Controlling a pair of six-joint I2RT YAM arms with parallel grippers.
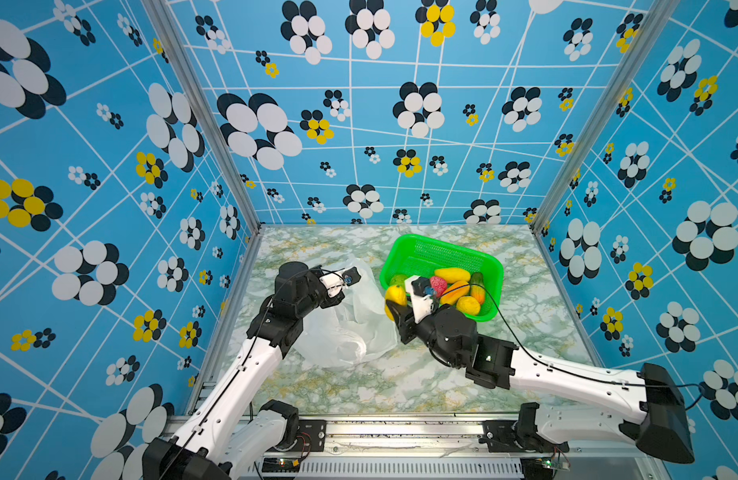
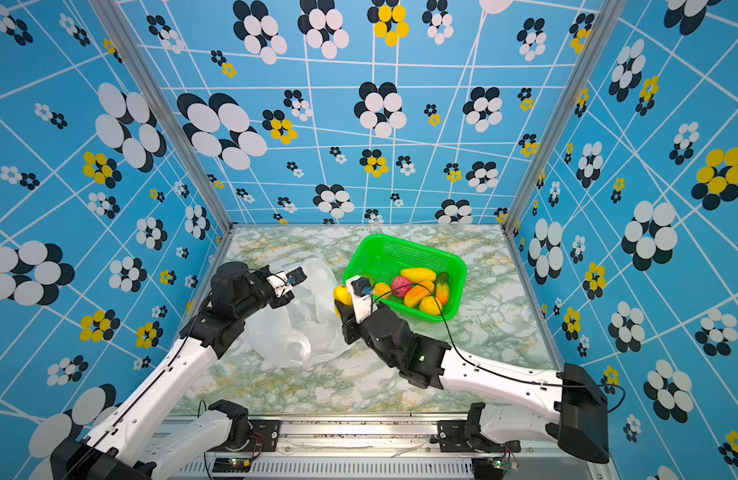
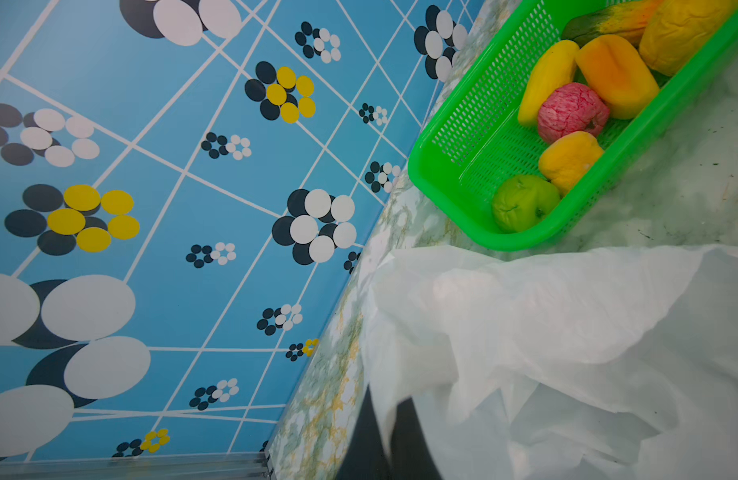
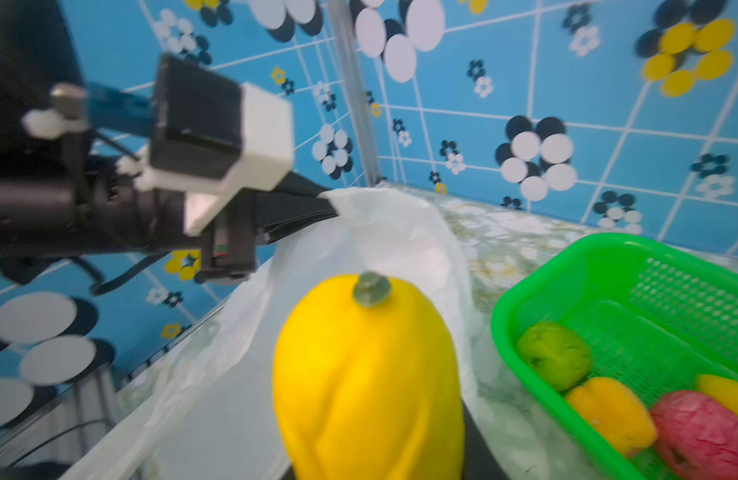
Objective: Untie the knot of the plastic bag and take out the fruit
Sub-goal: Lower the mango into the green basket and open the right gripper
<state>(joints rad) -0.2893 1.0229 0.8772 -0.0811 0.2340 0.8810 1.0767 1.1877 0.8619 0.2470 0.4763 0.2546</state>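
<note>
The yellow fruit (image 4: 367,382) sits stem-end out in the right gripper (image 1: 394,308). The jaws are closed partway around its lower half. In both top views it hangs between the bag (image 1: 350,328) and the left corner of the basket (image 1: 438,243), just outside the green rim. The right wrist view shows a gap between fruit and rim.

The bag lies slack and crumpled on the table (image 1: 400,382), left of the basket, with its mouth facing the basket. The left gripper (image 4: 326,205) is fully closed on the bag's upper edge and holds that edge up off the table. The left wrist view shows the film pinched between the dark fingers (image 3: 409,436).

The rest of the fruit lies in the basket's near half. A green one (image 3: 523,208) sits in the corner nearest the bag. Beside it are a pink one (image 3: 571,112), several yellow-orange ones and a green-orange one (image 1: 477,286). The basket's far half is bare mesh.

The basket stands askew, with its far corner near the back wall (image 1: 359,166). A strip of table runs between the basket and the right wall. The broadest free space is the table in front of the bag and the basket, crossed only by the two arms.
</note>
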